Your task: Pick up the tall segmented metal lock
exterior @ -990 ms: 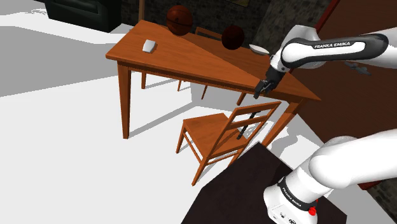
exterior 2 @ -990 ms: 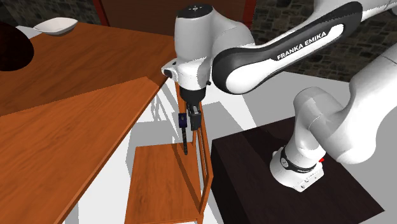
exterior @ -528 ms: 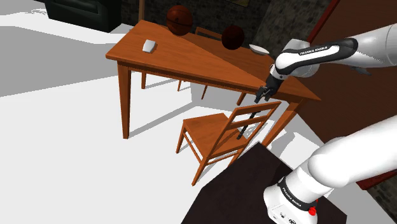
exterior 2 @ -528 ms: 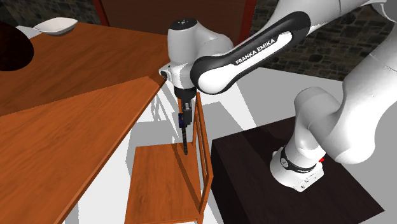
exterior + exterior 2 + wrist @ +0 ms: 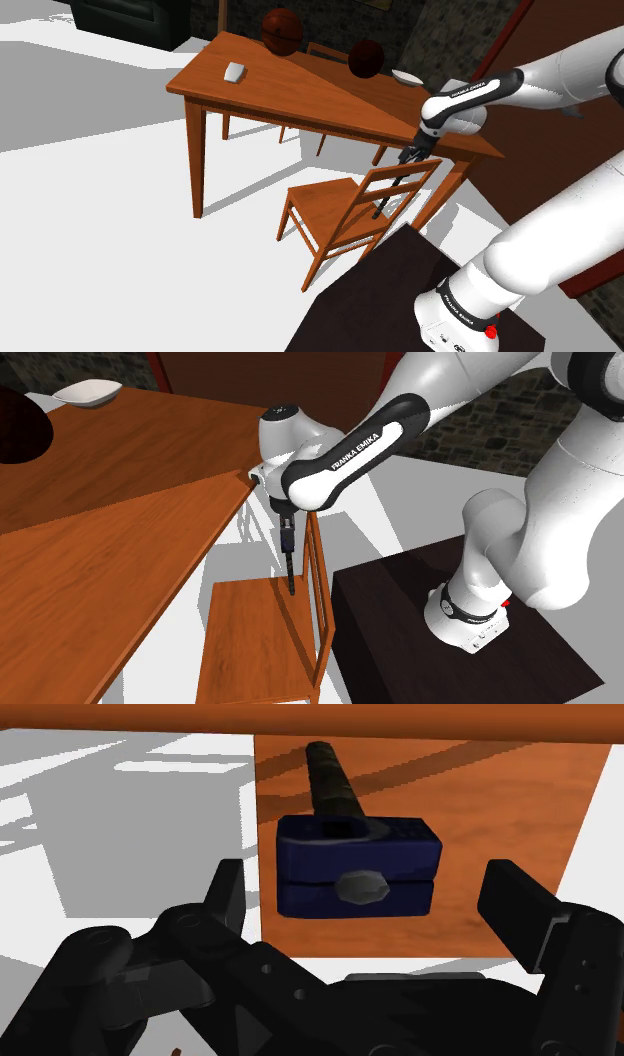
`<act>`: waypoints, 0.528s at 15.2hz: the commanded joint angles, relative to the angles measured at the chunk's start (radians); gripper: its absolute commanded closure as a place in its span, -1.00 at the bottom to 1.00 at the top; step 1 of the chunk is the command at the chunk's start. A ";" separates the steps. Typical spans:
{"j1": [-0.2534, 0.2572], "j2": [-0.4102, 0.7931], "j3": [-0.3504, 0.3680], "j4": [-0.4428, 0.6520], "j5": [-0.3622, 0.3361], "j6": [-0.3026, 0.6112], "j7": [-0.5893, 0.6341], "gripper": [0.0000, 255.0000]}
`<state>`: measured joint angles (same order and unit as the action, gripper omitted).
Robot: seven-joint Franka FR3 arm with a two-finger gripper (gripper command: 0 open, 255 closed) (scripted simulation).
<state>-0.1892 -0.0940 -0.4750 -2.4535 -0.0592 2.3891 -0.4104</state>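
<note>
Swung in since a second ago, the arm (image 5: pixel 340 447) holds its jaws spread either side of the blue head of the lock (image 5: pixel 357 864), upright on the chair (image 5: pixel 250 642) seat by its back; a square, centred squeeze looks safest.

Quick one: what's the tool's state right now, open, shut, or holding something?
Tool: open. Its fingers stand apart on either side of the dark blue block-headed lock with a black segmented shaft, touching neither side of it.
</note>
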 commanded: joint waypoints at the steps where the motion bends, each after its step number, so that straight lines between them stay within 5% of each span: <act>1: 0.002 0.028 -0.004 -0.004 0.017 0.030 -0.013 -1.00; 4: 0.003 0.046 -0.005 -0.011 0.029 0.053 -0.022 -1.00; 5: 0.003 0.044 -0.005 -0.013 0.027 0.053 -0.021 1.00; 8: 0.002 0.044 -0.005 -0.013 0.027 0.053 -0.022 1.00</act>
<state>-0.1867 -0.0514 -0.4799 -2.4653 -0.0322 2.4423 -0.4320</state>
